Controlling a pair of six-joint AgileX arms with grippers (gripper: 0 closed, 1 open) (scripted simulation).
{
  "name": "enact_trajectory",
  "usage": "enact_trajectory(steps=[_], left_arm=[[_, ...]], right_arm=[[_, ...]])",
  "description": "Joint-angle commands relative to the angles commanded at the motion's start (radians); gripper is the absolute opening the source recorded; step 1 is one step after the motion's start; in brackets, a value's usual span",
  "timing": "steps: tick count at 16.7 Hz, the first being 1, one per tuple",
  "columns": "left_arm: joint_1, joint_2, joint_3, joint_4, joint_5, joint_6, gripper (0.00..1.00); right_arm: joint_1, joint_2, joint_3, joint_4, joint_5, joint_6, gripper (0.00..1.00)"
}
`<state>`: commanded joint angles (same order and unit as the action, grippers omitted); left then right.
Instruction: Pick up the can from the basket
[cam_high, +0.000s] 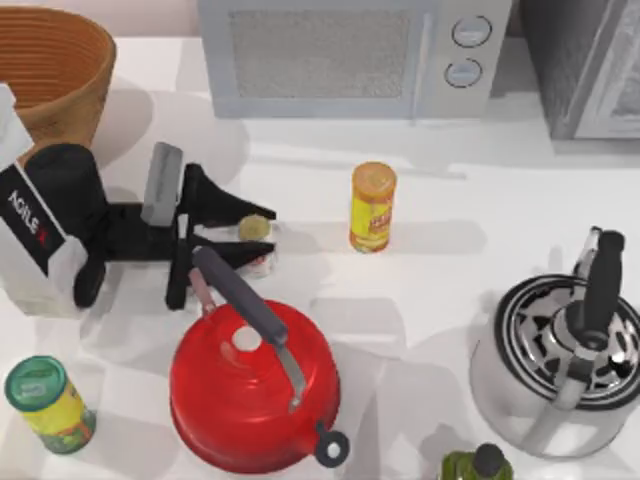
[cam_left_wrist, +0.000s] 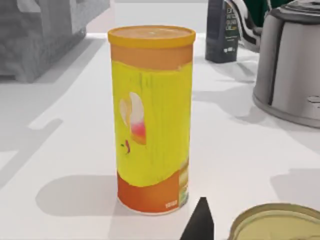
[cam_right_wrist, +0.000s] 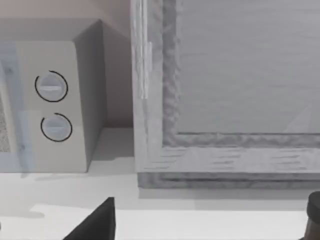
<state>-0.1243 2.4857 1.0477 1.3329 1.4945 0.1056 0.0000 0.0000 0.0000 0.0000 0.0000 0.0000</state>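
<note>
The left gripper (cam_high: 255, 232) is clenching the can (cam_high: 254, 229) at centre-left of the top view, just above the red kettle (cam_high: 254, 398). The yellow canister (cam_high: 372, 207) is standing right of it. The basket (cam_high: 50, 70) is sitting in the upper-left corner.

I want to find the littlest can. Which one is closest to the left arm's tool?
The small can with the dull yellowish top, right between the left tool's fingers. The yellow canister stands farther right, and the green-topped can sits near the table's front left corner.
</note>
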Motion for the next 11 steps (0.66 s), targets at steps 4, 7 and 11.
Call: enact_trajectory(steps=[4, 7, 11], left_arm=[[0.000, 0.000, 0.000, 0.000, 0.000, 0.000, 0.90], [0.000, 0.000, 0.000, 0.000, 0.000, 0.000, 1.00], [0.000, 0.000, 0.000, 0.000, 0.000, 0.000, 1.00]], right_arm=[[0.000, 0.000, 0.000, 0.000, 0.000, 0.000, 1.00], [0.000, 0.000, 0.000, 0.000, 0.000, 0.000, 1.00], [0.000, 0.000, 0.000, 0.000, 0.000, 0.000, 1.00]])
